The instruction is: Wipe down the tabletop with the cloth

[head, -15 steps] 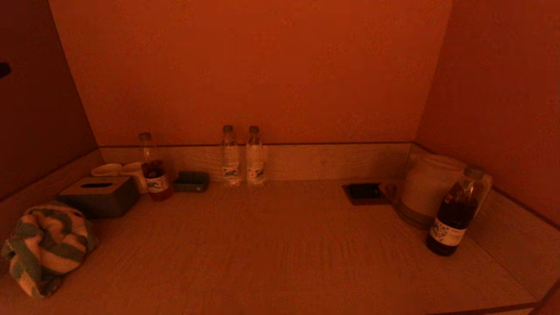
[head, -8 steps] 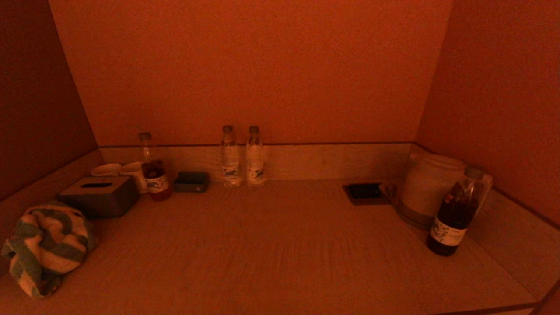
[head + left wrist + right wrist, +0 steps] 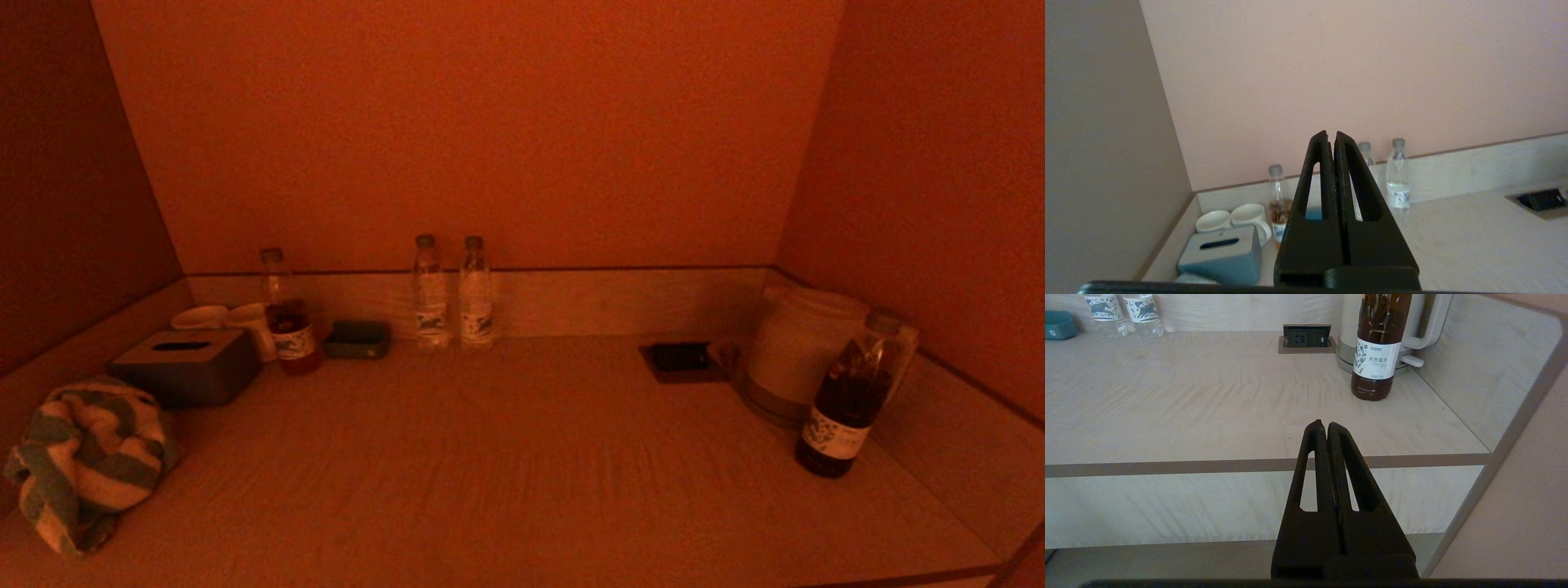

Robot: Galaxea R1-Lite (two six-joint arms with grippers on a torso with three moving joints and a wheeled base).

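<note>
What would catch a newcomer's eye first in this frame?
The striped cloth lies bunched at the tabletop's front left corner, untouched, beside a tissue box. A dark bottle stands at the right in front of a white kettle. Both claws are shut and empty: the left claw is raised near the left corner, the right claw is before the counter's front edge.

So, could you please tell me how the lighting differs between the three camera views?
Head view: dim, heavy orange cast, the striped green-and-cream cloth barely readable. Left wrist view: evenly lit, natural tones, shut left pincer dark against the pink wall. Right wrist view: bright, the pale wood-grain tabletop crisp beyond the shut right pincer.
</note>
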